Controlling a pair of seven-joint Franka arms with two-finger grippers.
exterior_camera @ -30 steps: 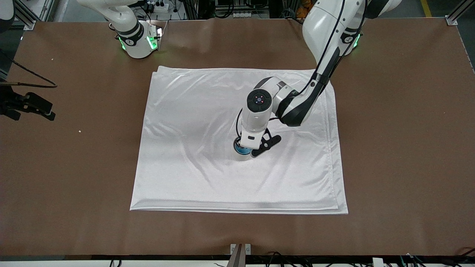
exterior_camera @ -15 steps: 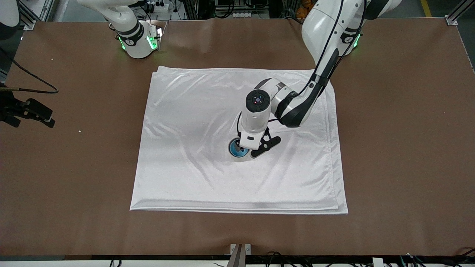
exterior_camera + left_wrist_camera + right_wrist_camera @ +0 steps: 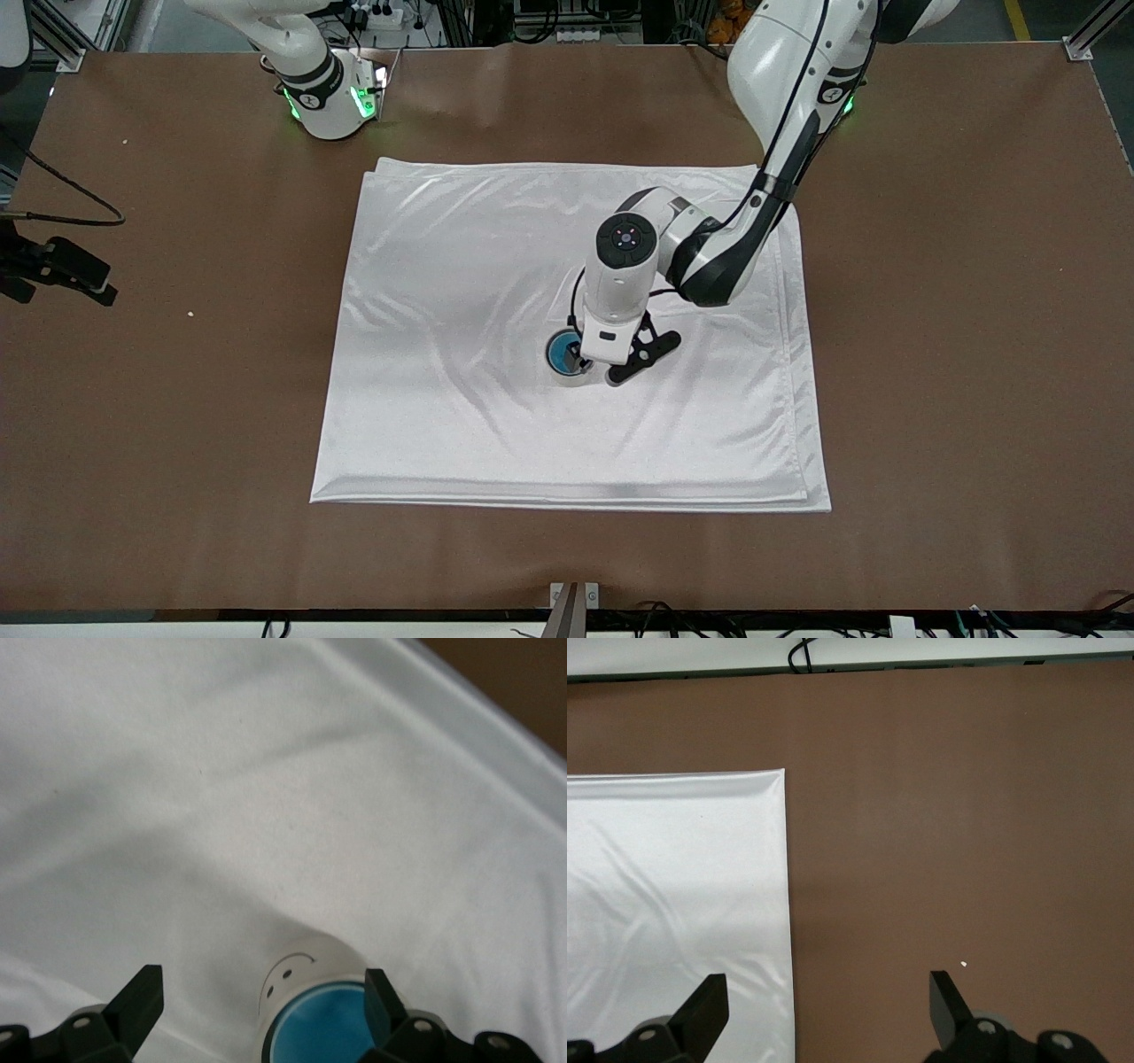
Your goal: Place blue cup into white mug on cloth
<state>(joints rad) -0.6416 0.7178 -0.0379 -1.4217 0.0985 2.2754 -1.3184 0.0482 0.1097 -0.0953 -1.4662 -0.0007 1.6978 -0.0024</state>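
Left wrist view: blue cup (image 3: 321,1032) under left gripper (image 3: 263,1003)

Brown surface (image 3: 957,354) is filling the frame edge to edge. The cloth (image 3: 461,292) is lying directly on it at frame centre, white and satin-like, folded in layers with wrinkles running across it. Two robot bases are standing at the top of the frame. A small pale speck (image 3: 190,313) is sitting on the bare surface at mid-left.

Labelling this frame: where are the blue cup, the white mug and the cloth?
blue cup (image 3: 323,1032): left wrist view, blue inside.
white mug (image 3: 297,966): left wrist view, outer wall by the face mark.
cloth (image 3: 461,266): front view, bare wrinkled part.
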